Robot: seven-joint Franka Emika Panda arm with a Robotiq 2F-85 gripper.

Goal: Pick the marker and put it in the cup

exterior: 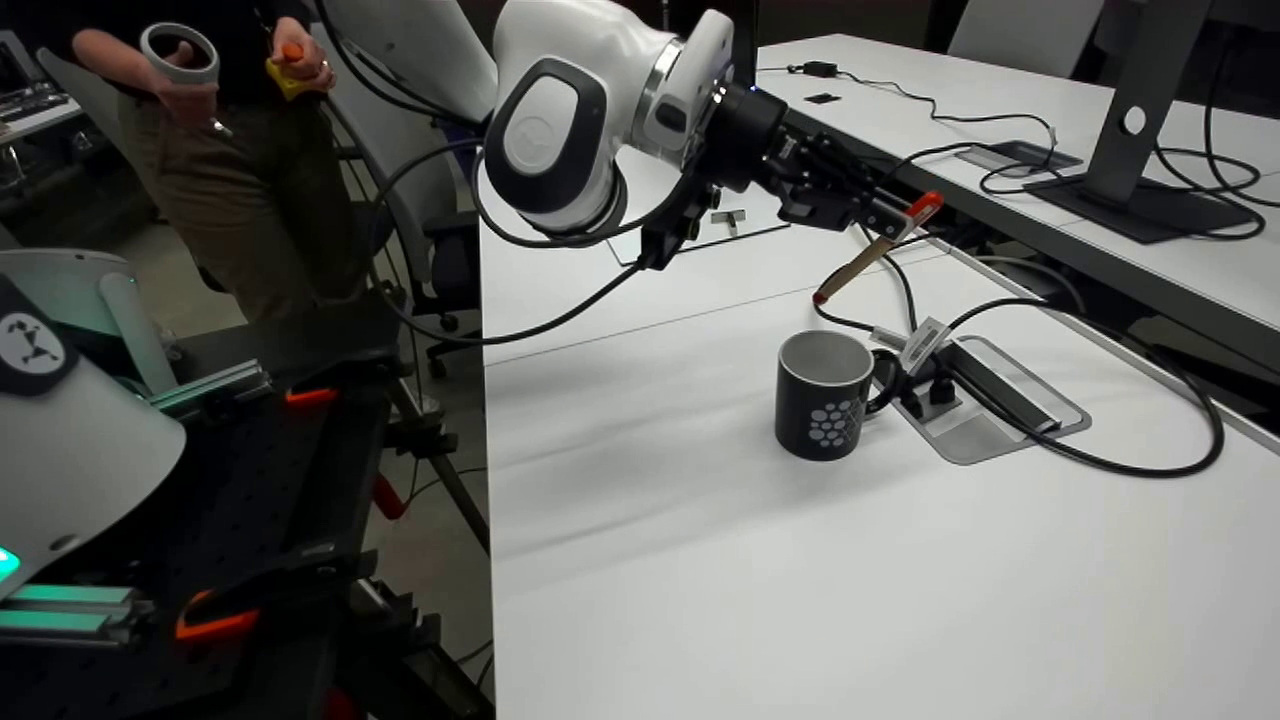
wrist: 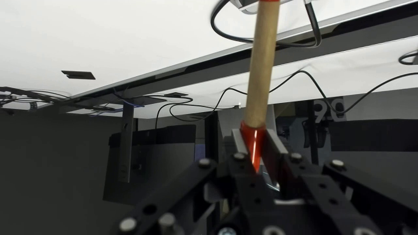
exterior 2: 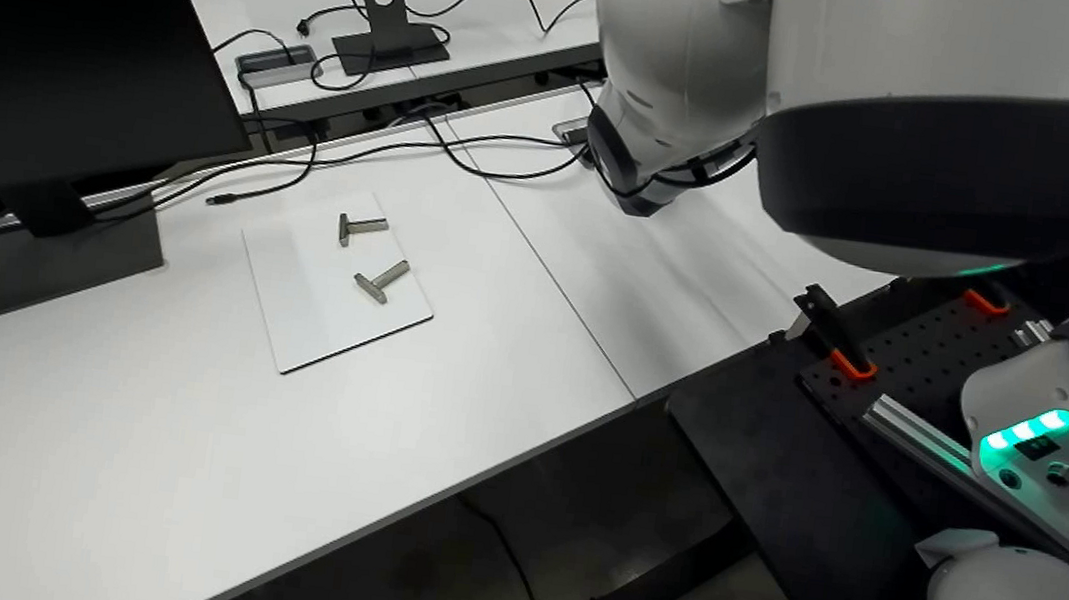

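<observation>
The pincer [exterior: 898, 216], its jaws close together, grips the marker [exterior: 860, 263] by the longer red end; I see it aslant, upper right in an exterior view. Lower, right of centre, the black cup [exterior: 800, 408] stands upright upon the white bench [exterior: 660, 590].

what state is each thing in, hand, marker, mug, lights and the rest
Hand: closed on the marker
Marker: gripped at one red end, tilted, not in the mug
Mug: upright on the table
Base light strip: lit green
T-shaped pieces: both lying on the white board
White board: flat on the table
Cable end near it: unplugged
Nearer monitor: standing, side in view dark
</observation>
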